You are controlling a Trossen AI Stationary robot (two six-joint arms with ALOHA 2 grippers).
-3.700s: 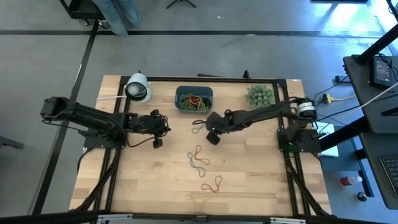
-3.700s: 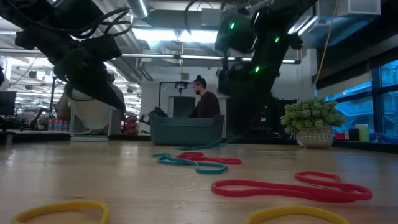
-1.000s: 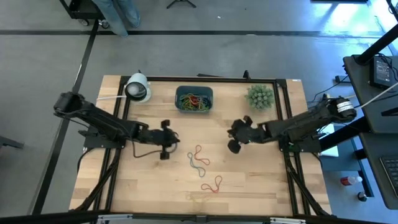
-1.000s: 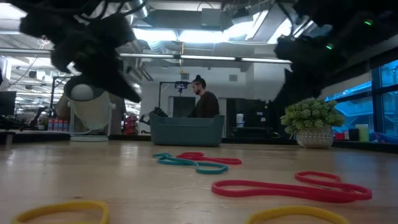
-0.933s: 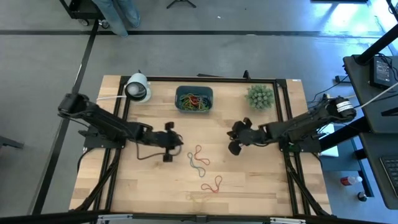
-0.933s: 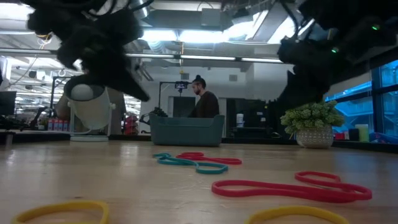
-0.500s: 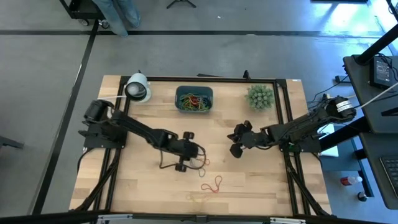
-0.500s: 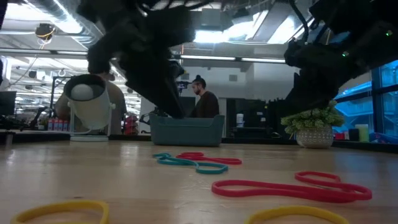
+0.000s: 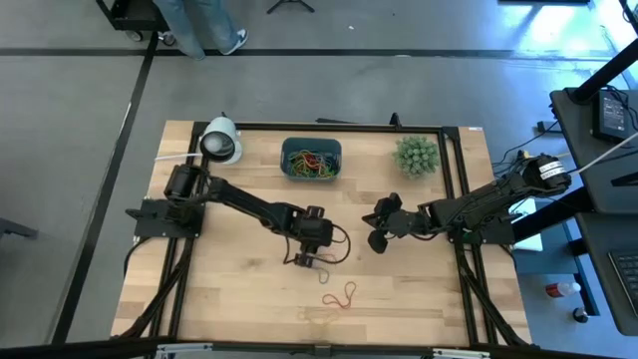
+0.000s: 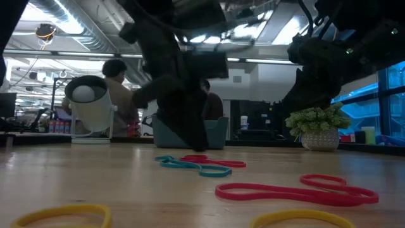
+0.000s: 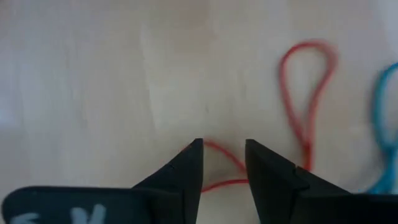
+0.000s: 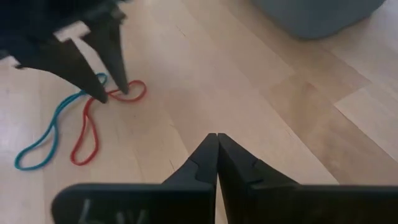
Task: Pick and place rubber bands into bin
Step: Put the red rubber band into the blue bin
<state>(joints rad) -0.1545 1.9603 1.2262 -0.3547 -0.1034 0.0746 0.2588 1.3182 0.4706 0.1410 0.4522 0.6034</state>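
Left claw (image 11: pixel 222 163) standing open, tips straddling a red rubber band (image 11: pixel 298 106) lying flat on the table (image 9: pixel 229 289), holding nothing, blue rubber band (image 12: pixel 46 140) just beside, bin (image 9: pixel 311 160) at 12 o'clock, right claw (image 12: pixel 216 155) at 3 o'clock pressing shut, empty.

Grey concrete floor (image 9: pixel 399 90) surrounds the wooden table (image 9: pixel 229 289); beyond its far edge, ceiling strip lights (image 10: pixel 63 60), a right-hand window (image 10: pixel 386 88), and a seated person (image 10: pixel 117 85).
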